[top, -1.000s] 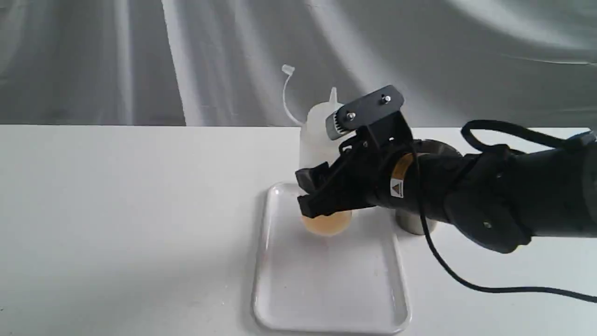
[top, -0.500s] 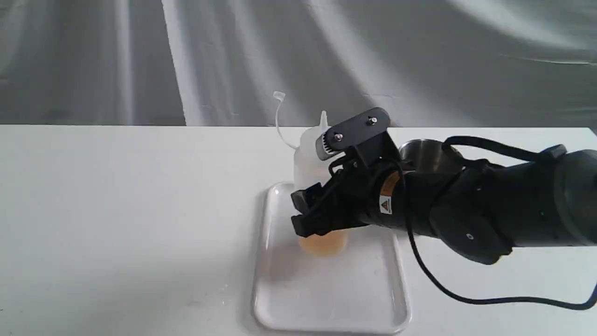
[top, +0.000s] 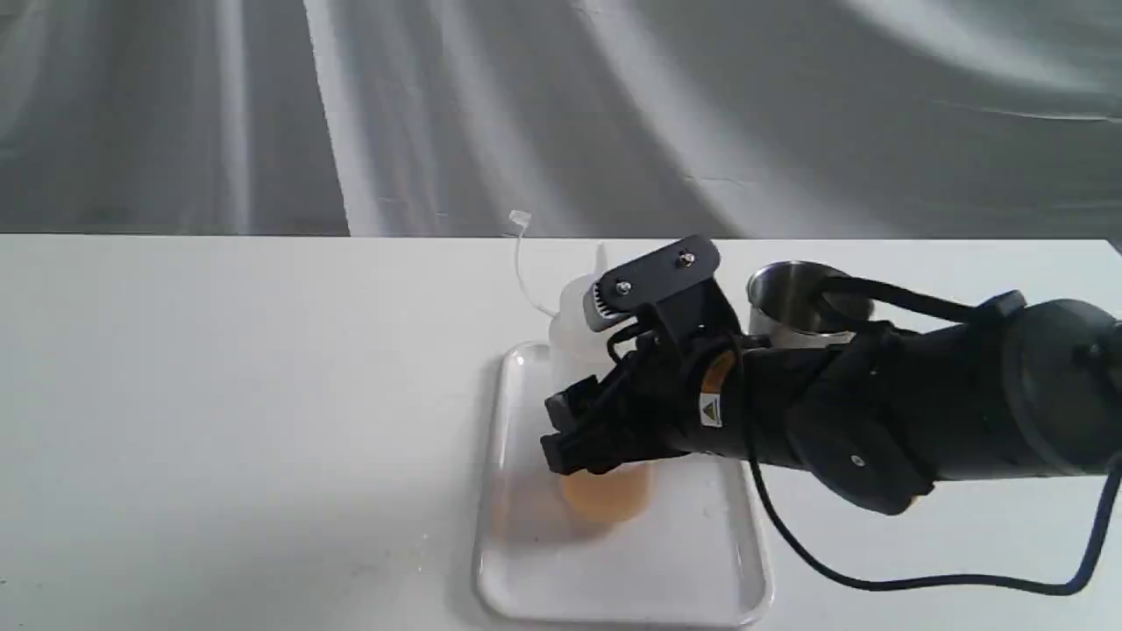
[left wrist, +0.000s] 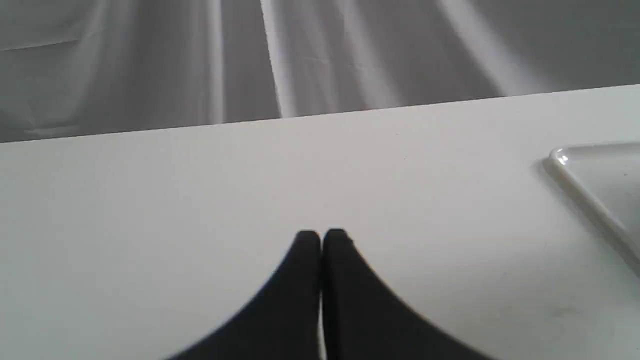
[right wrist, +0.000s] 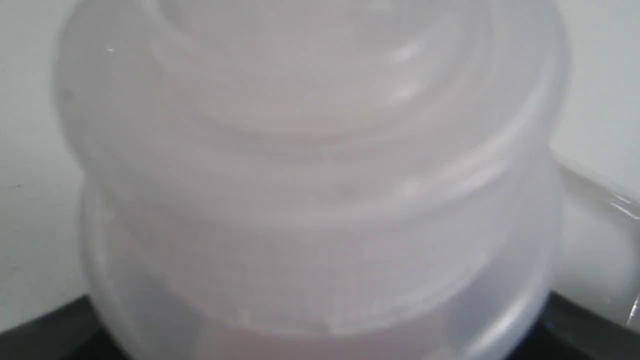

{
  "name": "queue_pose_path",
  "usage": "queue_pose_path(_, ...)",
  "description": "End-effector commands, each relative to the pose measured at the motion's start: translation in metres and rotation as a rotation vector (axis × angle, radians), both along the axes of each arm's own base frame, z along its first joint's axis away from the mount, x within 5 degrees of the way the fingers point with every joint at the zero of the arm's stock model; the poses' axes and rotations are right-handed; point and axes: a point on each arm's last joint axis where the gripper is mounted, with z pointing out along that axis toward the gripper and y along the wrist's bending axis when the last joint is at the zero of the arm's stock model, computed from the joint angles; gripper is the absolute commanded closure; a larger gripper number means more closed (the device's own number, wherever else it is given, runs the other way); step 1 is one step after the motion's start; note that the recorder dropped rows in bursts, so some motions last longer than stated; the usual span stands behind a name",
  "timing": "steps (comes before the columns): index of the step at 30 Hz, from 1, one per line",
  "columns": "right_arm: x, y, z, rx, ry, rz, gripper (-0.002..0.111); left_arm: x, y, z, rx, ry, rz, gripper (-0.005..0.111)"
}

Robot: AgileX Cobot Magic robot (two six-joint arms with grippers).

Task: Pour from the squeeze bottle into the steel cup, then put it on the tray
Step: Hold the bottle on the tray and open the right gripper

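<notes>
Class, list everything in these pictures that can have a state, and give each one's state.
tray: flat on the table
squeeze bottle: upright, gripped, low over the tray, nozzle uncapped, amber liquid inside
steel cup: upright on the table beside the tray, contents unseen
right gripper: jaws shut on the squeeze bottle
left gripper: jaws shut, empty

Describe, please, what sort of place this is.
Likely a robotics lab test bench: a plain white table, a draped grey cloth backdrop, and a black robot arm working over it.
</notes>
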Motion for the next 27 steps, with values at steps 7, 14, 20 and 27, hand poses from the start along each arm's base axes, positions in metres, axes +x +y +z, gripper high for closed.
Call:
queue_pose_path(7, 0.0, 0.0027, 0.004, 0.008, -0.022, 0.007, 0.1, 0.0001, 0.0, -0.0007, -0.004, -0.005, 0.002, 0.107)
queue_pose_path(14, 0.0, 0.0027, 0.004, 0.007, -0.023, 0.008, 0.1, 0.0001, 0.0, -0.0007, -0.005, -0.005, 0.002, 0.107)
queue_pose_path(20, 0.0, 0.0026, 0.0039, 0.006, -0.021, 0.008, 0.1, 0.0001, 0.0, -0.0007, -0.003, -0.005, 0.002, 0.107)
queue_pose_path(27, 0.0, 0.0026, 0.0039, 0.006, -0.021, 0.008, 0.1, 0.0001, 0.0, -0.0007, -0.003, -0.005, 0.002, 0.107)
